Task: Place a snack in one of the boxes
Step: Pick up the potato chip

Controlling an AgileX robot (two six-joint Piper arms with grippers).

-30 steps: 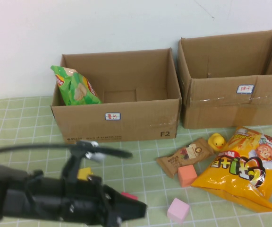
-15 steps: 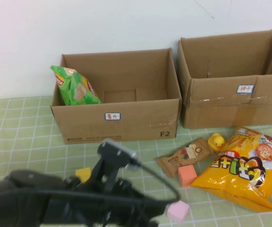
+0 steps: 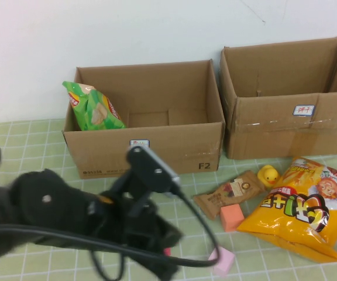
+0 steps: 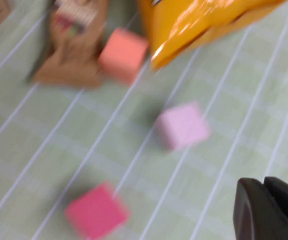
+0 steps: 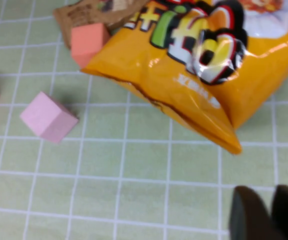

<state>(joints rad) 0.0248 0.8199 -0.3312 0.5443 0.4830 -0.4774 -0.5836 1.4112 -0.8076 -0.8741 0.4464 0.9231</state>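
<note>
Two brown cardboard boxes stand at the back, the left box [image 3: 174, 146] and the right box [image 3: 274, 129]. A green snack bag [image 3: 92, 108] leans in the left box's corner. On the mat lie an orange snack bag [image 3: 300, 211] and a brown snack bar [image 3: 230, 192]. My left arm [image 3: 69, 216] fills the near left. In its wrist view my left gripper [image 4: 263, 182] is shut and empty, above the mat near a pink cube [image 4: 182, 125]. My right gripper [image 5: 266, 192] hovers beside the orange bag [image 5: 194, 65], its fingers close together with nothing between them.
A yellow rubber duck [image 3: 268, 174] sits before the right box. A salmon cube [image 3: 231, 216] lies by the snack bar, and the pink cube [image 3: 224, 262] peeks out past my left arm. A red cube [image 4: 96, 211] lies near the pink one.
My left arm has turned in the foreground. It now hides the yellow cube, most of the red cube and part of the left box's label.
</note>
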